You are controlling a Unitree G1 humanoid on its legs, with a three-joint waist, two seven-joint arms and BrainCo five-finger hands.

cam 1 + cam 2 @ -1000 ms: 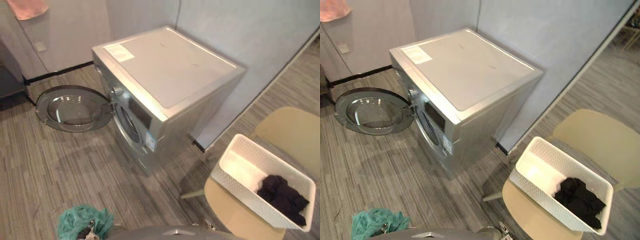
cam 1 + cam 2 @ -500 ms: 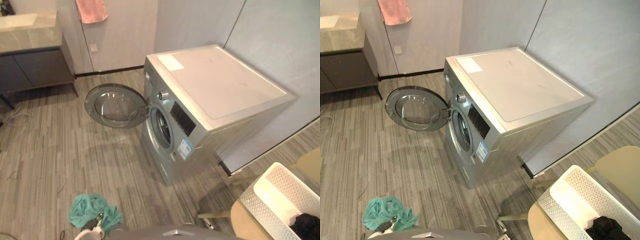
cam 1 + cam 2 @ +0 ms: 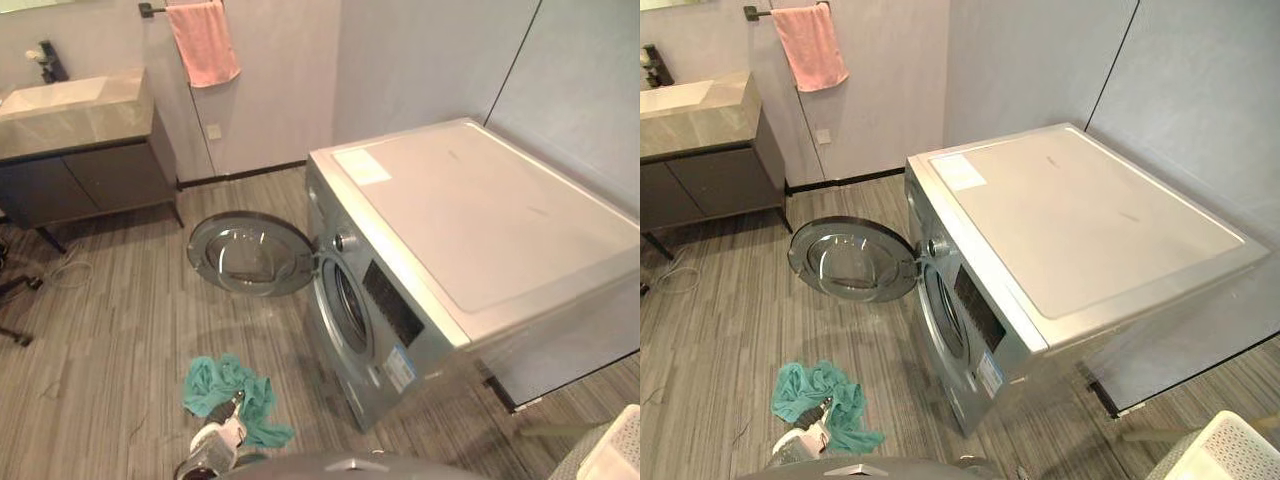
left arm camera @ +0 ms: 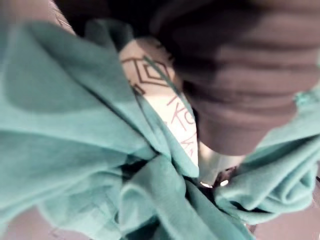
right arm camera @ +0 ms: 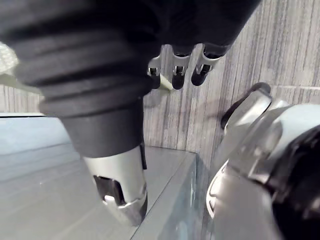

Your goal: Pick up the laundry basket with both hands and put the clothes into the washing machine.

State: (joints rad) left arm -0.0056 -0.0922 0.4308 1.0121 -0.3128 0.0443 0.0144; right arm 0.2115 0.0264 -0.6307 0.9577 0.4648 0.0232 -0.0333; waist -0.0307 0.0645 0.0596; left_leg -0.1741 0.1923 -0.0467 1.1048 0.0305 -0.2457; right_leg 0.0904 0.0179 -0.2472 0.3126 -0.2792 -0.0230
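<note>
The silver washing machine [image 3: 470, 260] stands in the middle with its round door [image 3: 250, 255] swung open to the left and the drum opening [image 3: 348, 305] facing left. Just a corner of the white laundry basket [image 3: 1218, 450] shows at the lower right. Low at the left, my left hand [image 3: 213, 447] is shut on a teal cloth [image 3: 230, 390]. In the left wrist view that teal cloth [image 4: 75, 140] is bunched all around the palm. My right hand [image 5: 177, 70] hangs open over the striped floor, holding nothing, away from the basket.
A grey vanity with a sink [image 3: 80, 130] stands at the back left. A pink towel [image 3: 203, 42] hangs on the wall to the right of it. Grey wall panels [image 3: 560, 70] close in behind the washer. Wood-look floor [image 3: 110, 340] lies in front of the door.
The camera has swung left: the washer and basket slid right, the basket's black clothes left the picture, and the vanity and towel came in. The teal cloth stays with my left hand.
</note>
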